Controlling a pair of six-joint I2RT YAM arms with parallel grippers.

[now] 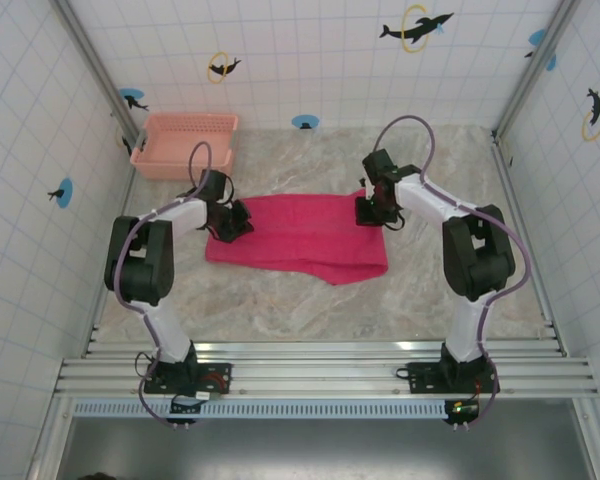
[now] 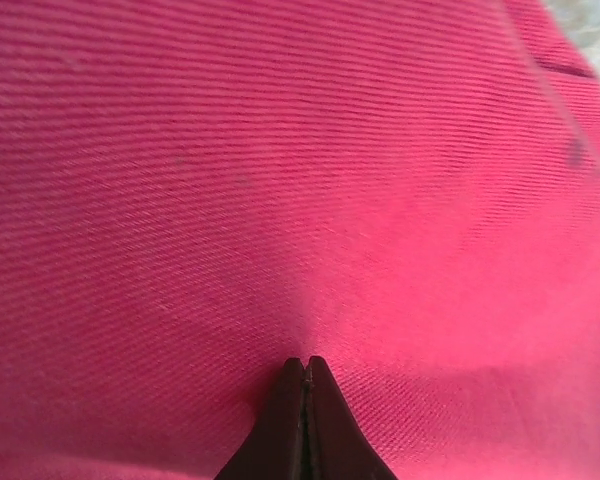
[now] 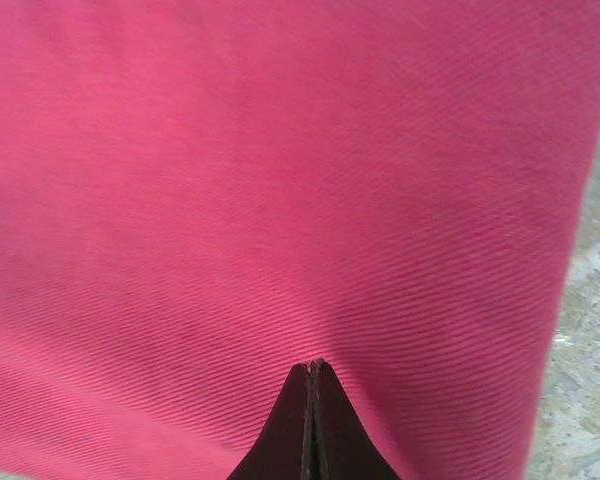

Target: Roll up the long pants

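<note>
one pair of bright magenta-pink soft cloth long pants (image 1: 300, 238), lying between the two grippers. one pale salmon-pink rigid plastic lattice basket (image 1: 185, 143), beyond the left gripper (image 1: 234, 222). two black two-finger grippers, left gripper and right gripper (image 1: 370, 212), on two white-and-black arms. one marbled grey table (image 1: 280, 300) beneath both grippers.

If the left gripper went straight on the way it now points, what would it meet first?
The long pants. The shut left gripper points into the magenta cloth, which lies smooth at its tips, so it probably holds nothing; depth is hard to judge.
</note>
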